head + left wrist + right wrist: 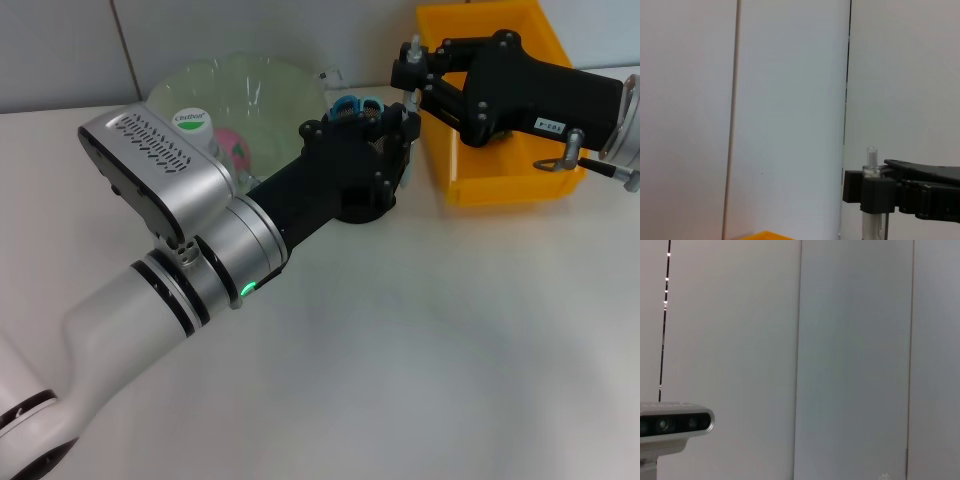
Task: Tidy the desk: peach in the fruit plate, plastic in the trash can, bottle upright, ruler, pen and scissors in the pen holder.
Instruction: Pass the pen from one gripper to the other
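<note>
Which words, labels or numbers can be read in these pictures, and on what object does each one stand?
Green print on the white bottle cap, beside the peach in the fruit plate: too blurred to read.
Small white label on the right arm's black body, behind the right pincer: too small to read.
Left pincer, over the pen holder: no text.
Left and right wrist views: no text.

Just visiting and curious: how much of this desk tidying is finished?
Mostly done, it seems. The peach lies in the fruit plate, the bottle stands upright, and scissors handles poke from the pen holder. In hand: the left jaws grip what looks like the pen near that holder, and the right jaws are closing on it. Ruler and plastic aren't visible.
</note>
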You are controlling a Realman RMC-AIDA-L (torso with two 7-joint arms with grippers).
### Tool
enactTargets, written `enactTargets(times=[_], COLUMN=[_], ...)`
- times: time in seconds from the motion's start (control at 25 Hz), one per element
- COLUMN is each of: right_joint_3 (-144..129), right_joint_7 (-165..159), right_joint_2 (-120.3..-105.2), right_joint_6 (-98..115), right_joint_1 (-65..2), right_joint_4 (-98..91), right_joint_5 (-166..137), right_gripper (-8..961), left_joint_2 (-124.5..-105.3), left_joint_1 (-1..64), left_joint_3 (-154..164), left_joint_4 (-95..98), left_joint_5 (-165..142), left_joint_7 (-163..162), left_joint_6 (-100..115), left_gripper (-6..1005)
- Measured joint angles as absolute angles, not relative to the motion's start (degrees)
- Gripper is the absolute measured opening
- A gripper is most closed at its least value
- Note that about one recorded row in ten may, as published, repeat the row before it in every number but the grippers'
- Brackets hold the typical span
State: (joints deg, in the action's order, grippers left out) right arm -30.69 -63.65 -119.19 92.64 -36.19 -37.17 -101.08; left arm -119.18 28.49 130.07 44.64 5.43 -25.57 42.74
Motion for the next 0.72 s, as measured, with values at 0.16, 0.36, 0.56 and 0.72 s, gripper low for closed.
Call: enactTargets(times=[0.16,0.36,0.56,0.72], right_joint_3=[-30.69,-30.67,-30.64,-30.64], right_joint_7=[-63.57,-63.48,-63.53,-63.63], right_joint_2=[-119.17,-119.08,-118.97,-118.97], right_joint_6=[92.7,92.75,92.66,92.66], right_joint_1=[-36.13,-35.99,-35.83,-35.79], right_joint_4=[-37.17,-37.18,-37.2,-37.2], right_joint_5=[-101.08,-101.08,-101.02,-101.02], right_gripper=[157,125,125,124], left_joint_2=[-119.18,-119.18,-119.16,-118.96], left_joint_1=[28.5,28.72,28.22,28.12], left_joint_3=[130.13,130.21,130.27,130.27], left_joint_4=[44.65,44.65,44.73,44.8], left_joint_5=[5.56,5.31,5.15,4.98], left_joint_7=[-25.57,-25.89,-26.27,-28.02], left_joint_6=[42.71,42.46,42.83,42.95], left_gripper=[133,133,151,221])
